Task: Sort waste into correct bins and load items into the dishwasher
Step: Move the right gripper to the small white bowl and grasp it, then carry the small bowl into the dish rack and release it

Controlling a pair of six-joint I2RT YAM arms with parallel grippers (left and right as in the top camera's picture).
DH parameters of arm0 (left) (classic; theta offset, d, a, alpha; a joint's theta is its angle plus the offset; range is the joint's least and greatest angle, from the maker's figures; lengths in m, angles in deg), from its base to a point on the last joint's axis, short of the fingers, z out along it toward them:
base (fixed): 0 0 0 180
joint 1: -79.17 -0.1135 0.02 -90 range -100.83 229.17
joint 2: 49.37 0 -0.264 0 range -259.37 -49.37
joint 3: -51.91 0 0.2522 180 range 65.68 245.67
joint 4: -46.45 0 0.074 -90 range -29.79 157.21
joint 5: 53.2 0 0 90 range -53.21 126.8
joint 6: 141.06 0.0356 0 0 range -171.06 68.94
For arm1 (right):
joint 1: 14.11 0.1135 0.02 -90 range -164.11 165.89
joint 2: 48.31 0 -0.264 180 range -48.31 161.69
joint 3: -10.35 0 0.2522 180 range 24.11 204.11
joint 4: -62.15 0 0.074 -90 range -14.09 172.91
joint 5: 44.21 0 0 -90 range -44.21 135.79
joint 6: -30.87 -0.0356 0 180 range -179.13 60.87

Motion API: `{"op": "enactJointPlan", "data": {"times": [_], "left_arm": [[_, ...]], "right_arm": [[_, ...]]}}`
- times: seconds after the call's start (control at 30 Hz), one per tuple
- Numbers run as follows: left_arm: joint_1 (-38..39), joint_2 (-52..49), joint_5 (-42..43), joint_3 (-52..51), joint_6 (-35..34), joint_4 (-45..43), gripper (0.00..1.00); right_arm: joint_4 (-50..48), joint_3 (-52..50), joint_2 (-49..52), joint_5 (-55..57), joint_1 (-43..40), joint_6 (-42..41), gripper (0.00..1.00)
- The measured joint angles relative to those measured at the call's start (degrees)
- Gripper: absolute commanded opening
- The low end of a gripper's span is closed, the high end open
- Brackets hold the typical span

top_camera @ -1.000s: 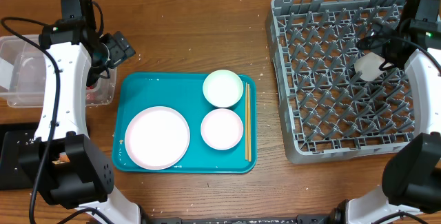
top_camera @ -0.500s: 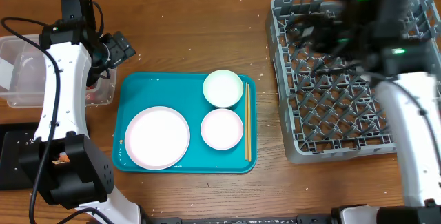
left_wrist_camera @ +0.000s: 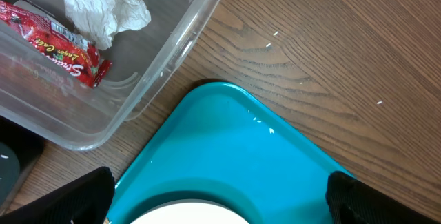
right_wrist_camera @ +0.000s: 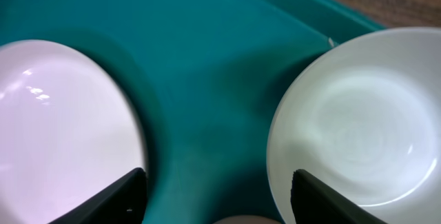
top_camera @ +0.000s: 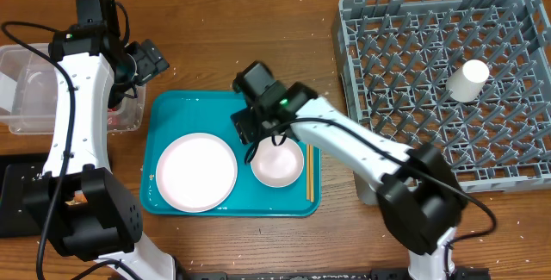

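clear plastic tub (left_wrist_camera: 185, 39) holds a crumpled white paper wad (left_wrist_camera: 103, 7) and red snack wrapper (left_wrist_camera: 52, 45). teal tray (left_wrist_camera: 227, 148) corner just beside it, white plate (left_wrist_camera: 186, 218) rim at bottom edge. left gripper (left_wrist_camera: 227, 200) fingers wide apart.

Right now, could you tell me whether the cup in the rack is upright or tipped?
Tipped: the cup lies slanted on the rack, its side wall showing from overhead.

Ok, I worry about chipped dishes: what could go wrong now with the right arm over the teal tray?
The open right pincer hangs between the plate and a bowl; coming down, a finger may strike a rim and tip or shove the dish. A shoved bowl could push the chopsticks off the tray edge. The cup looks tilted on the rack pegs and might roll.
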Motion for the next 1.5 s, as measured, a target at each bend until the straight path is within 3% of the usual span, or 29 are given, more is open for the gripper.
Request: {"op": "enactJointPlan", "data": {"times": [0.13,0.4,0.57,0.6,0.7,1.0,1.27,1.4,1.5], "left_arm": [[0.0,0.0,0.0,0.0,0.0,-0.02,1.0],[0.0,0.0,0.0,0.0,0.0,-0.02,1.0],[0.0,0.0,0.0,0.0,0.0,0.0,1.0],[0.0,0.0,0.0,0.0,0.0,-0.02,1.0],[0.0,0.0,0.0,0.0,0.0,0.0,1.0],[0.0,0.02,0.0,0.0,0.0,-0.02,1.0],[0.0,0.0,0.0,0.0,0.0,-0.02,1.0],[0.0,0.0,0.0,0.0,0.0,-0.02,1.0],[0.0,0.0,0.0,0.0,0.0,-0.02,1.0]], "right_arm": [[-0.81,-0.04,2.36,2.36,0.33,0.02,0.66],[-2.34,-0.04,4.11,6.14,0.33,-0.02,0.49],[-2.69,-0.04,4.11,6.84,0.33,0.09,0.31],[-2.58,-0.04,4.11,7.04,0.33,0.11,0.21],[-2.58,-0.04,4.11,7.17,0.33,0.11,0.04],[0.9,1.6,4.09,7.52,0.31,0.26,0.04],[10.16,12.66,1.66,6.03,-0.83,0.02,0.04],[11.21,15.63,-5.03,5.03,-5.92,0.0,0.04],[12.2,17.0,-10.16,1.86,-14.38,0.04,0.04]]}}
